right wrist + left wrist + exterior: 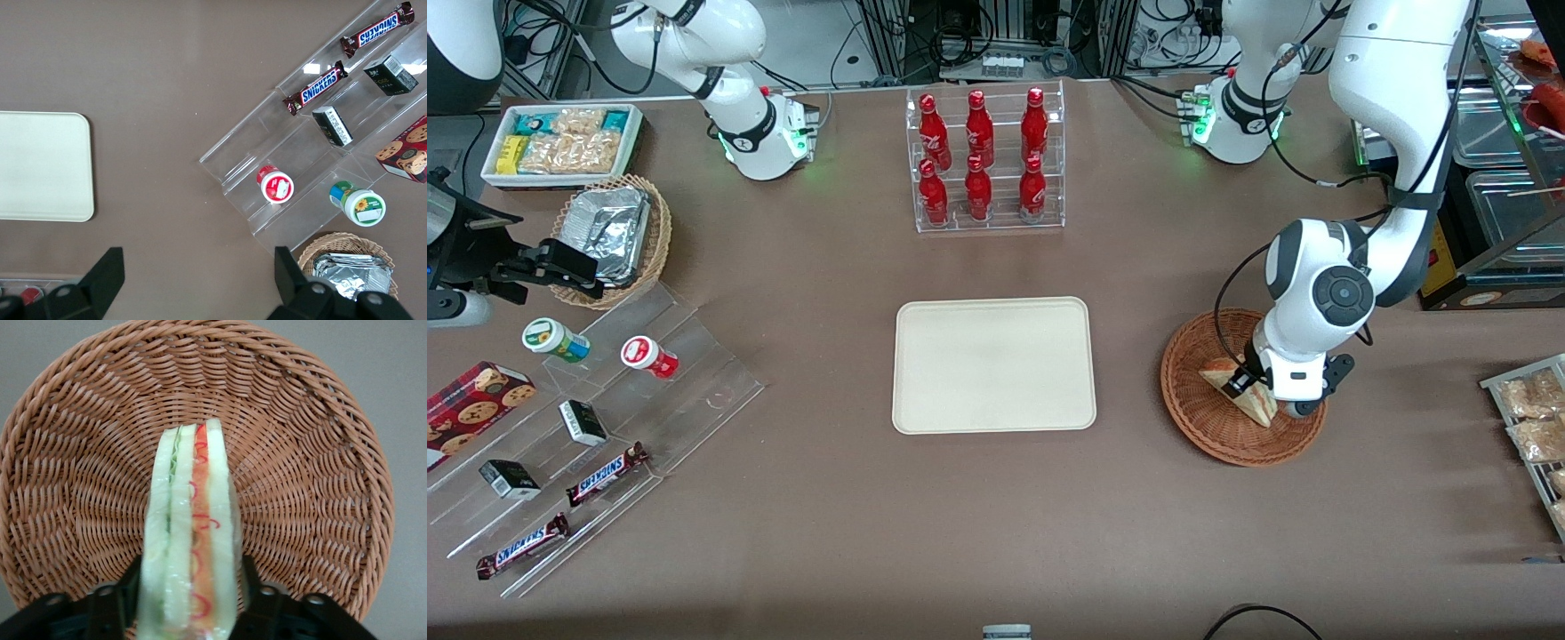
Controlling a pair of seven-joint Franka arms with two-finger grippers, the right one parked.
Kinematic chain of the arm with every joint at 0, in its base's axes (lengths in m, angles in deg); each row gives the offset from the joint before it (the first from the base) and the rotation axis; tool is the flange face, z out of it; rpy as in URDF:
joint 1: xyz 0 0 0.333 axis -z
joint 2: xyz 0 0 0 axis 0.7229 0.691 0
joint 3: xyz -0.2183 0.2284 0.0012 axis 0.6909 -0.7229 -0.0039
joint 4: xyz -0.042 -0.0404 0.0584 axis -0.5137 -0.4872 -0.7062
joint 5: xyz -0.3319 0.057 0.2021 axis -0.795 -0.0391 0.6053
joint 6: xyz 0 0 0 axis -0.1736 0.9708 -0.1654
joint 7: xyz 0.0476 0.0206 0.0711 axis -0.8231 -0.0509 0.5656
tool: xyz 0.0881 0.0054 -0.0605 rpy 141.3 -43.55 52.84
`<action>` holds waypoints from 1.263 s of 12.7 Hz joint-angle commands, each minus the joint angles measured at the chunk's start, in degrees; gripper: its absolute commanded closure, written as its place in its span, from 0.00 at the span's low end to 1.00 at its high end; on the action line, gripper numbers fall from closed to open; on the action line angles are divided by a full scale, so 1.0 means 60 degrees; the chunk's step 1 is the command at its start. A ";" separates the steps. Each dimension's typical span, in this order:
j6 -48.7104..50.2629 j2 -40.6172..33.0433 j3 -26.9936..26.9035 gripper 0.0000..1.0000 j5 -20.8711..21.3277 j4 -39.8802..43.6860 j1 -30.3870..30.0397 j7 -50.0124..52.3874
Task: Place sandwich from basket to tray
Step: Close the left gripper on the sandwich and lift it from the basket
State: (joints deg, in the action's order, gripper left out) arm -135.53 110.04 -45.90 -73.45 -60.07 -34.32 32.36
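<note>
The sandwich (1260,406), a pale wedge with red-orange and green filling, stands on edge in the reddish-brown wicker basket (1209,436) toward the working arm's end of the table. My left gripper (1240,382) is down inside the basket, shut on the sandwich. In the left wrist view the sandwich (190,520) stands upright between the black fingers (250,587) of the gripper (190,603), which press on both bread faces over the basket weave (300,473). The cream-white tray (993,364) lies bare in the middle of the table, beside the basket.
A clear rack of red bottles (985,160) stands farther from the front camera than the tray. Toward the parked arm's end are a clear stepped display with snacks (605,418), a tan basket with foil (614,236) and a white bin (560,142). Bagged snacks (1534,418) lie at the working arm's end.
</note>
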 commanded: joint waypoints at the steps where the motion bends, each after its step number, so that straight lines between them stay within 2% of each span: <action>1: 0.0329 -0.0096 -0.0087 1.00 0.0028 0.0326 0.0100 0.0164; 3: 0.1090 -0.0183 -0.0087 1.00 0.0043 0.0764 0.0114 0.0061; 7: 0.4776 -0.0330 -0.0043 1.00 0.0481 0.2797 0.0187 -0.0012; 9: 0.6244 -0.0330 0.0030 1.00 0.0468 0.4042 0.0683 0.0031; 12: 0.7521 -0.0257 0.0148 1.00 0.0365 0.5364 0.1911 0.0222; 16: 0.7394 0.0238 0.0162 1.00 0.0350 0.5571 0.3641 0.0559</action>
State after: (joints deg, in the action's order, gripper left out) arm -91.64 108.08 -44.10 -71.67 -28.76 -16.49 34.94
